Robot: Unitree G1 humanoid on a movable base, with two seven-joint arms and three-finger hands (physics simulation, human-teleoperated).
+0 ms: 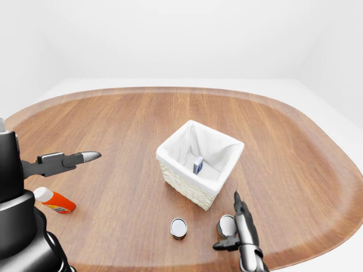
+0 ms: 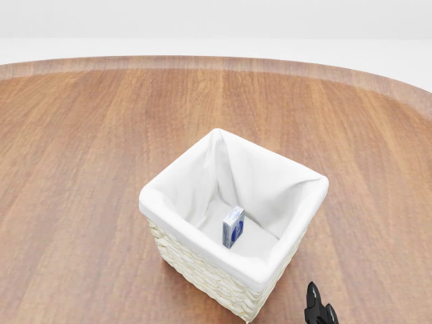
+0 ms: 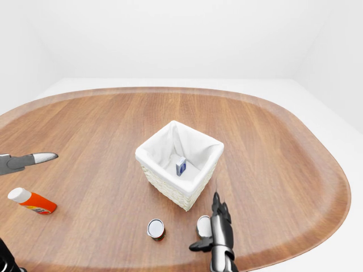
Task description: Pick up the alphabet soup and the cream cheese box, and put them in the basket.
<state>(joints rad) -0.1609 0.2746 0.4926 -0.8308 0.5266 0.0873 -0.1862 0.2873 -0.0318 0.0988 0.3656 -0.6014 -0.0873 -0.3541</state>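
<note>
A broad oval wooden desk (image 1: 113,113) carries everything in sight. Near its middle stands the basket (image 1: 187,184), woven, with a white cloth lining folded over its rim, and the cream cheese box (image 2: 233,227) already stands upright on edge on the lining at the bottom of it. On the near side of the basket two cans rest on the wood: one with a pale lid (image 1: 178,228) sits alone a little left of the basket's near corner, and the other (image 1: 226,225), which may be the alphabet soup though its label cannot be read, sits to the right of it. At the far left of the desk an orange bottle with a white cap (image 1: 54,200) lies on its side, well apart from the rest. Nothing stands between the cans and the basket. The right hand (image 3: 212,238) rises from the near edge of the desk just beside the right-hand can, its fingers (image 3: 218,208) pointing up toward the basket and a thumb splayed to the left; it is spread and grips nothing, and whether it touches the can is unclear. The left hand (image 1: 68,160) hangs over the left part of the desk, above the bottle, fingers stretched straight out to the right, empty.
</note>
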